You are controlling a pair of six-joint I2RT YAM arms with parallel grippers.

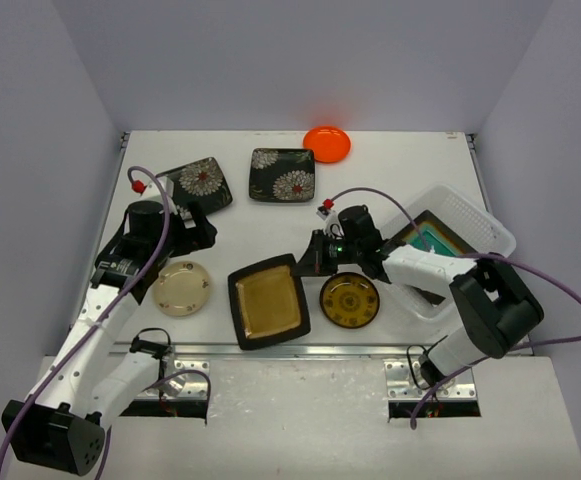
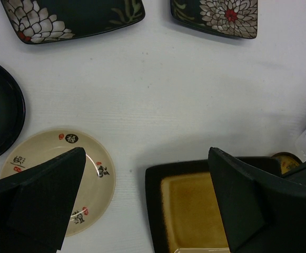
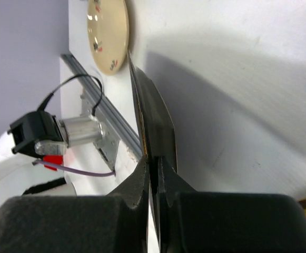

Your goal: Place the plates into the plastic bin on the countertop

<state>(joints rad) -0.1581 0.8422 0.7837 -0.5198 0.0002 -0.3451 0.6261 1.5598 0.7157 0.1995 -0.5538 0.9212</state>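
Pinching the square amber plate (image 1: 268, 302) by its rim, right gripper (image 3: 151, 162) looks clenched; left gripper (image 2: 146, 158) gapes.

The small round cream plate (image 2: 92, 168) carried black brush-written characters and small red seal marks around its rim, none clear enough to read. No other writing showed.

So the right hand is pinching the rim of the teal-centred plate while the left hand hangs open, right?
No. The right hand is pinching the rim of the amber-centred plate, as the top and right wrist views show; the teal-centred plate lies in the bin. The left hand does hang open.
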